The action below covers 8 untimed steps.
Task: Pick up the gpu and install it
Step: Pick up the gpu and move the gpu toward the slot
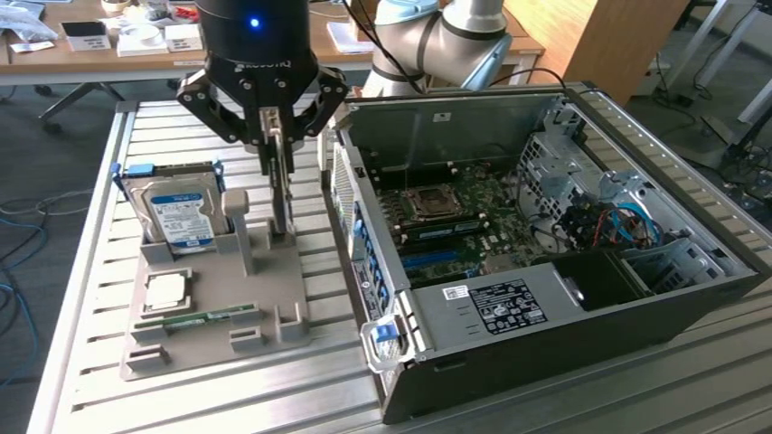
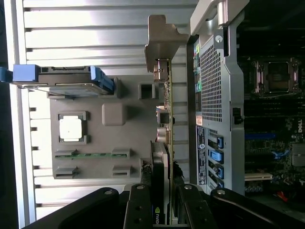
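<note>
The arm (image 1: pixel 437 36) has the usual silver-grey tube look with a pale blue joint cap (image 1: pixel 404 9). The wrist end is a fat black cylinder with a little blue light (image 1: pixel 252 22) glowing on it. The gripper (image 1: pixel 275 136) is all black, with white lettering (image 1: pixel 259 65) across the body and chunky linkage fingers (image 2: pixel 139 205) dotted with small round screws.
</note>
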Available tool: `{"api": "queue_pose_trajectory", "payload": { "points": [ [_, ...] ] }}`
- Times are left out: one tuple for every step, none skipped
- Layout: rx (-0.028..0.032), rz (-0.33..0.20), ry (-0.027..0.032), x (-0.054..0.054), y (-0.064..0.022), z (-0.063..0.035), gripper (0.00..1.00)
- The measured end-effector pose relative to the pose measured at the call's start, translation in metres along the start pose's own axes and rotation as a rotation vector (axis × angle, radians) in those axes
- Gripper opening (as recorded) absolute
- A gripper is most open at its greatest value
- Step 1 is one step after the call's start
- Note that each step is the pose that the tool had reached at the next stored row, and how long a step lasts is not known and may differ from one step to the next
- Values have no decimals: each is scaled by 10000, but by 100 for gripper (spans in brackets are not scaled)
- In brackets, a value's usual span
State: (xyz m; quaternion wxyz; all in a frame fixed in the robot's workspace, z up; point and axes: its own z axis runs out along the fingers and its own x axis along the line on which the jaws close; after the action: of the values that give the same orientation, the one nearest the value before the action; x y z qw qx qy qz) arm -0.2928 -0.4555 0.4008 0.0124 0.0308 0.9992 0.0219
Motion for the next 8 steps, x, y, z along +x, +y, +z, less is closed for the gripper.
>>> {"api": "queue_pose_trajectory", "payload": {
  "points": [
    [0,0,0,-14,1,0,27],
    [1,1,1,-27,2,0,27],
    [0,0,0,-41,3,1,27],
    [0,0,0,-55,3,1,27],
    [0,-1,0,-70,4,1,27],
    [0,-1,0,-85,5,1,27],
    [-1,0,0,-101,6,2,27],
    [0,0,0,-116,7,1,27]
  ]
}}
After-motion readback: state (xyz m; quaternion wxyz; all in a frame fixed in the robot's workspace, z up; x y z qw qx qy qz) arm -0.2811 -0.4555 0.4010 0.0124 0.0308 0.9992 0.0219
